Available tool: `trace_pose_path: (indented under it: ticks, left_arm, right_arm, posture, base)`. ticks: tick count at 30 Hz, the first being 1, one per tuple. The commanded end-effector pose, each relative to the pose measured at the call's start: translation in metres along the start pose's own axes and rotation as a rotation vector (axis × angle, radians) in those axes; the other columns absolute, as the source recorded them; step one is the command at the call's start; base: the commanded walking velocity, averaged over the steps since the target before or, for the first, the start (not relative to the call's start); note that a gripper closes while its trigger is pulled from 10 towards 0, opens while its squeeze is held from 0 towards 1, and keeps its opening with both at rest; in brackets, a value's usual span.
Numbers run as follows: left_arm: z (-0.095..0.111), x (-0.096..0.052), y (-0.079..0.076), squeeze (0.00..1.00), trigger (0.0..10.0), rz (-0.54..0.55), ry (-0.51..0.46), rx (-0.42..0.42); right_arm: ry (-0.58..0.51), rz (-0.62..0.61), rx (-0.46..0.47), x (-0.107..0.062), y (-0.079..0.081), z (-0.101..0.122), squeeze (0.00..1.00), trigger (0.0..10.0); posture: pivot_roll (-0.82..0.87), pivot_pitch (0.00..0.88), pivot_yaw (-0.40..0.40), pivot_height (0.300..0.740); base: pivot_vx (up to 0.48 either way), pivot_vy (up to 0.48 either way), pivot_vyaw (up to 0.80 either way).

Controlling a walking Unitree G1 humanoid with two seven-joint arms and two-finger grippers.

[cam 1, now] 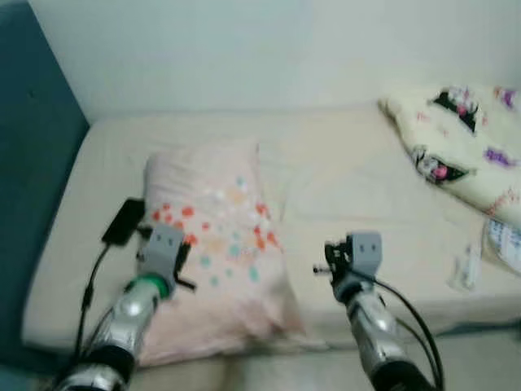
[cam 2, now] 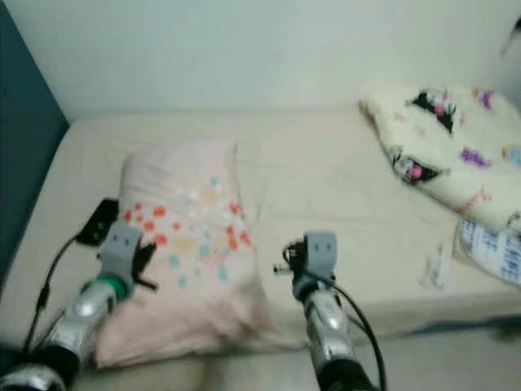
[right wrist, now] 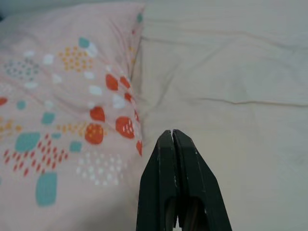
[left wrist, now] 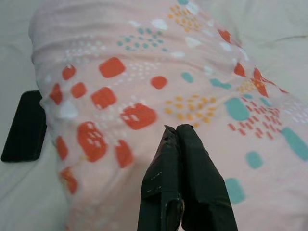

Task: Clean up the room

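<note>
Lying flat: soft spotted pillow [cam 1: 213, 244]

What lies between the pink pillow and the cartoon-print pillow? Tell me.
Bare cream sheet, nothing on it, separates the pink pillow and cartoon-print pillow in the eye views.

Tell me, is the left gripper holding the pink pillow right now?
No, the left gripper hovers over the pink pillow with its fingers pressed together and no fabric between them.

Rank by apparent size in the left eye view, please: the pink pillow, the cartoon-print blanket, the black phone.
1. pink pillow
2. cartoon-print blanket, though the frame's edge cuts it off and it lies farther away, so its true size is unsure
3. black phone, clearly smallest
</note>
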State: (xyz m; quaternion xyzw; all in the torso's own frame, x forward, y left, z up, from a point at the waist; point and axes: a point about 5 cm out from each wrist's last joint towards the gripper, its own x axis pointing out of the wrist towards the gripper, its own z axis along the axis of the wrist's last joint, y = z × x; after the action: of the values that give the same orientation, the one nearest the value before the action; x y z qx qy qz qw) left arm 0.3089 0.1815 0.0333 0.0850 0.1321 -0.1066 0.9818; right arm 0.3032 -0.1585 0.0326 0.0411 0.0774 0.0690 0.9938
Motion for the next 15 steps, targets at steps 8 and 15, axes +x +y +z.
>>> trace_pose_path:
  ticks: [8, 15]
  left_arm:
    - [-0.0045, 0.0002, -0.0013, 0.0, 10.0, 0.015, 0.035, -0.025]
    - [-0.003, 0.0009, 0.0007, 0.0, 10.0, 0.023, 0.031, -0.036]
  right_arm:
    - [0.028, -0.017, 0.007, -0.004, -0.0041, -0.0066, 0.0, 10.0]
    - [0.029, -0.016, 0.01, -0.004, -0.0033, -0.0069, 0.0, 10.0]
  posture:
    - [-0.02, 0.015, 0.075, 0.74]
    - [-0.02, 0.015, 0.076, 0.74]
  base:
    - [0.0, 0.0, 0.0]
    - [0.0, 0.48, 0.0]
